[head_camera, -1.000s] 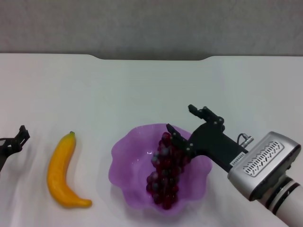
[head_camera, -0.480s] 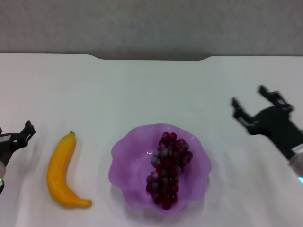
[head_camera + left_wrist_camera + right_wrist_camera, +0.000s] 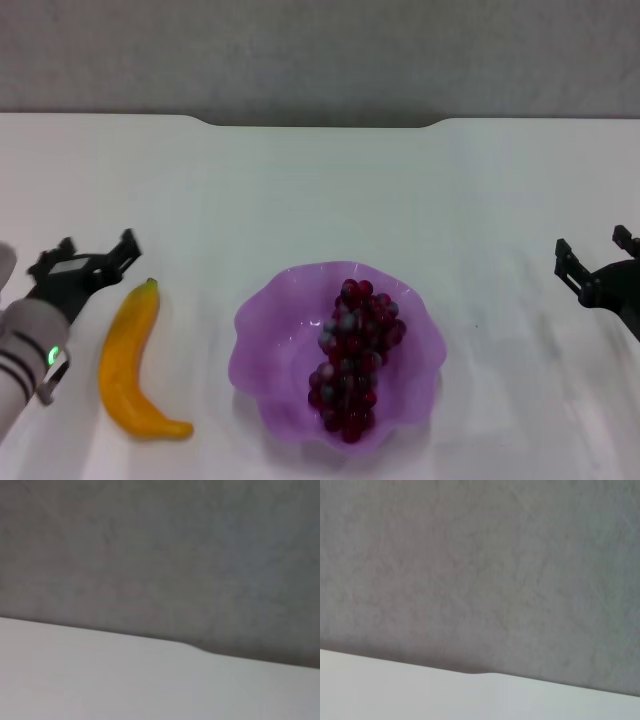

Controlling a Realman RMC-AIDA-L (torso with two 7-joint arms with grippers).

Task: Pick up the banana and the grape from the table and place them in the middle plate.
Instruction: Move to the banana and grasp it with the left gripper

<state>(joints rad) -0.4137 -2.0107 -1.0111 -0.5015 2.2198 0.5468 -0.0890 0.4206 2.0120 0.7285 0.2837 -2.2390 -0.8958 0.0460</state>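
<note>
Head view: the banana (image 3: 135, 366) lies on the table (image 3: 300, 190) left of the plate (image 3: 262, 330), which holds the grape (image 3: 355, 360). My left gripper (image 3: 85, 262), fingers apart, hovers at its stem; the right gripper (image 3: 597, 262), fingers apart, sits far right. I judge the banana smooth, stiff, light; I would grasp mid-body. Wrist views: only wall and table.

Even, diffuse light overhead — the smooth white tabletop (image 3: 320, 190) is bright, nearly washed out, with faint shadows under objects at lower centre. Both wrist views are soft, blurred — grey wall (image 3: 480, 565) without detail.
</note>
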